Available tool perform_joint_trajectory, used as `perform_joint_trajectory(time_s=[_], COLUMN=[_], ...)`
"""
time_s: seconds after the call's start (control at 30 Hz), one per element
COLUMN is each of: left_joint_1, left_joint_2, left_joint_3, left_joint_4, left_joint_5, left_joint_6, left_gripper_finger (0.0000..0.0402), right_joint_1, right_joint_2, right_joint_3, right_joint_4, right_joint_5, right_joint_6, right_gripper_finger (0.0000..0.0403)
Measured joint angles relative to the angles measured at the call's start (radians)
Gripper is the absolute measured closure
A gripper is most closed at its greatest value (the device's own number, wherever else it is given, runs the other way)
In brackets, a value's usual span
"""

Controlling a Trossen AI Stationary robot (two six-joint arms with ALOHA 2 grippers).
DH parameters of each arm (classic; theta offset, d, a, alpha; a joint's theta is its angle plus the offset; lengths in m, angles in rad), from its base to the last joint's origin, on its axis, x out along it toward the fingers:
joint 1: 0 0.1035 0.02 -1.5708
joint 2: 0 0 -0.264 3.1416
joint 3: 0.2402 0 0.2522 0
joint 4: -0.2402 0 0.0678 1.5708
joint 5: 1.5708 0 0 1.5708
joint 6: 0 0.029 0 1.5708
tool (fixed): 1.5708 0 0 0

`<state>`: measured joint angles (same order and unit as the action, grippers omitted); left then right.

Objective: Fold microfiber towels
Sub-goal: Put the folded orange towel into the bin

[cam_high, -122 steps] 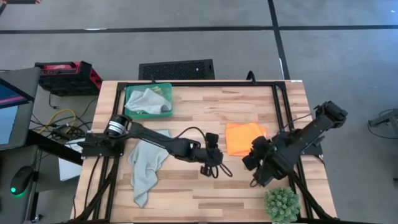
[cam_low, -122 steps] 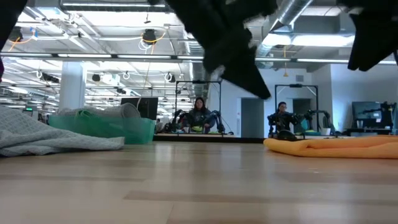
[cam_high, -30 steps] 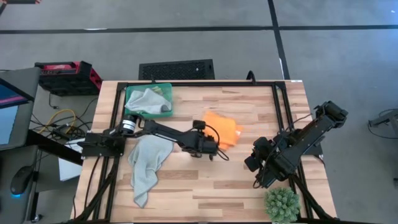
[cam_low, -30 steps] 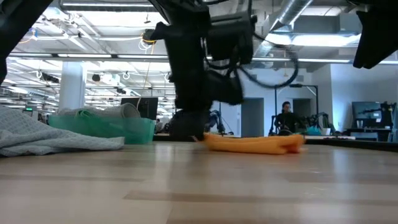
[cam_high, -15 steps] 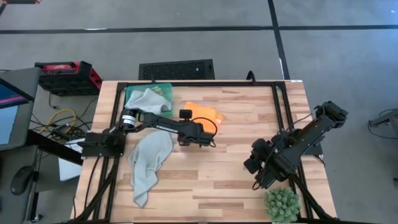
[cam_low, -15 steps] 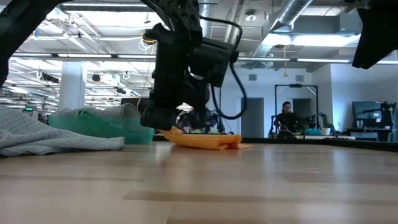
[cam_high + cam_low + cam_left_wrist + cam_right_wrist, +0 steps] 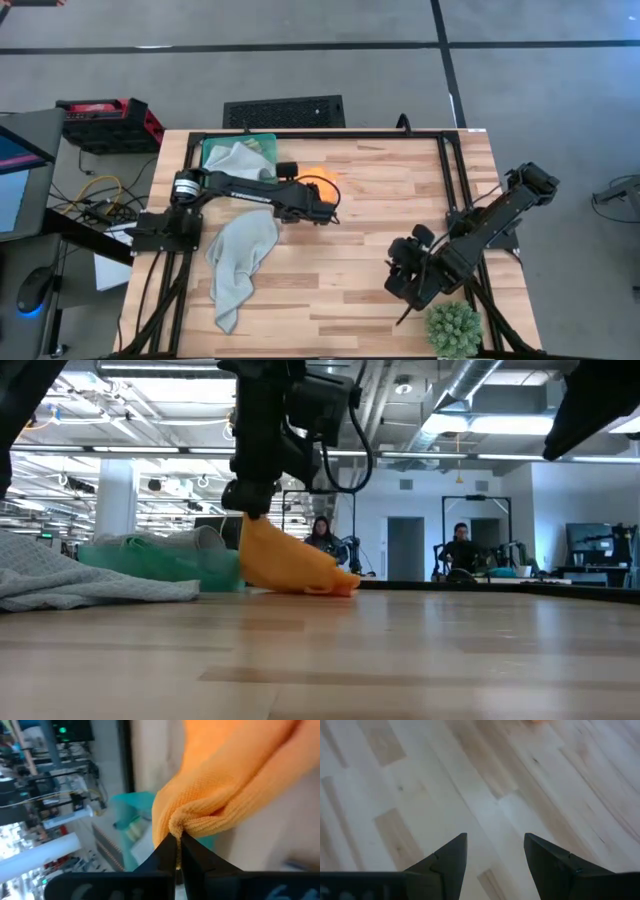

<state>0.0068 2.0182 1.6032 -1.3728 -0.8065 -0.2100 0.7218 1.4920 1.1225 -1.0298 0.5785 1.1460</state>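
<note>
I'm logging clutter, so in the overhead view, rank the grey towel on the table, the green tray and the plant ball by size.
1. grey towel, clearly the largest.
2. green tray.
3. plant ball, smallest, though not by much.

The bright orange microfiber towel shows a fine looped, matt weave where the dark, smooth-faced fingers of the left gripper pinch a fold of it. The pale grey cloth towel lies soft and rumpled on the light wooden plank table, whose boards look smooth with a slight sheen. The translucent green plastic tray looks rigid and faintly glossy.
</note>
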Motion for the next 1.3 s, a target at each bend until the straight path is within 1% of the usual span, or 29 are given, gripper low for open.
perform_joint_trajectory(time_s=[0.1,0.2,0.33,0.4,0.47,0.57,0.63,0.73,0.83,1.0,1.13,1.3], left_joint_1=[0.032,0.073,0.123,0.147,0.168,0.194,0.209,0.231,0.256,0.295,0.328,0.368], left_joint_2=[-0.010,-0.010,-0.010,-0.013,-0.014,-0.021,-0.029,-0.053,-0.066,-0.102,-0.143,-0.218], left_joint_3=[0.000,0.000,0.000,0.000,0.000,0.000,0.000,0.001,0.001,0.001,-0.013,-0.058], left_joint_4=[-0.026,-0.058,-0.066,-0.087,-0.121,-0.203,-0.197,-0.200,-0.198,-0.198,-0.197,-0.198], left_joint_5=[-0.013,-0.022,-0.120,-0.150,-0.153,-0.171,-0.196,-0.152,-0.132,-0.025,-0.005,0.009], left_joint_6=[0.020,0.047,0.114,0.126,0.120,0.058,0.032,0.041,0.012,-0.003,0.005,-0.001], left_gripper_finger=[0.0401,0.0401,0.0401,0.0401,0.0401,0.0401,0.0401,0.0401,0.0401,0.0401,0.0401,0.0401], right_joint_1=[-0.005,-0.011,-0.011,-0.011,-0.011,-0.011,-0.011,-0.011,-0.011,-0.011,-0.011,-0.009], right_joint_2=[0.000,0.000,0.000,0.000,0.000,0.000,0.000,0.000,0.000,0.000,0.000,0.000], right_joint_3=[0.000,0.000,0.000,0.000,0.000,0.000,0.000,0.000,0.000,0.000,0.000,0.000], right_joint_4=[0.037,0.043,0.043,0.043,0.043,0.042,0.043,0.043,0.048,0.052,0.053,0.053], right_joint_5=[-0.003,-0.004,-0.004,-0.005,-0.005,-0.005,-0.005,-0.005,-0.005,-0.006,-0.006,-0.006], right_joint_6=[-0.046,-0.047,-0.047,-0.047,-0.047,-0.047,-0.047,-0.047,-0.047,-0.047,-0.046,-0.022], right_gripper_finger=[0.0182,0.0182,0.0182,0.0182,0.0182,0.0182,0.0182,0.0182,0.0182,0.0182,0.0182,0.0182])
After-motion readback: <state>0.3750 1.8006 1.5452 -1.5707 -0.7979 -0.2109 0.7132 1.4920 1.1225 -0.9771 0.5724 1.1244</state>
